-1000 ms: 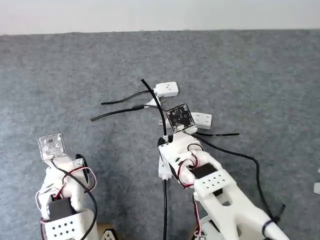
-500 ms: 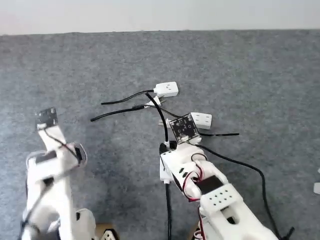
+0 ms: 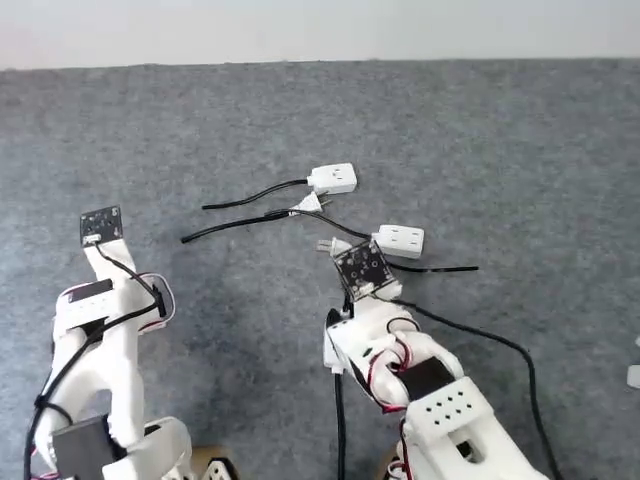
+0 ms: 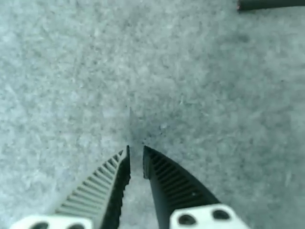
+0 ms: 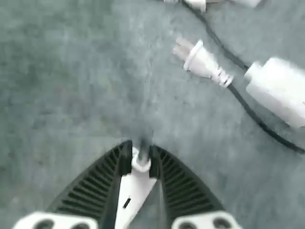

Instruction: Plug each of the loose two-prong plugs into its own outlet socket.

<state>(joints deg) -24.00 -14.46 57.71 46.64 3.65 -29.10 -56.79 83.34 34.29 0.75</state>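
Two white outlet sockets lie mid-table, one farther back [image 3: 333, 178] and one nearer [image 3: 401, 239]. A loose white two-prong plug [image 3: 308, 205] on a black cable lies between them, and a second plug [image 3: 328, 246] rests just left of the nearer socket [image 5: 279, 90]. That second plug [image 5: 200, 59] lies ahead of my right gripper [image 5: 140, 145], which is shut at the end of a third white socket [image 5: 136, 183] whose black cable trails toward the near edge. The third socket shows at the right arm's left side. Over bare carpet at the left, my left gripper [image 4: 136, 151] is shut on nothing.
Grey carpet [image 3: 500, 130] covers the whole table. Black cable tails [image 3: 225, 220] run left from the sockets, and one cable end [image 4: 267, 4] lies beyond the left gripper. Another cable [image 3: 500, 335] loops along the right arm. A small white object [image 3: 633, 375] sits at the right edge.
The right arm has drawn back toward the near edge, uncovering the nearer socket and the plug beside it. The left arm has come down and reached forward.
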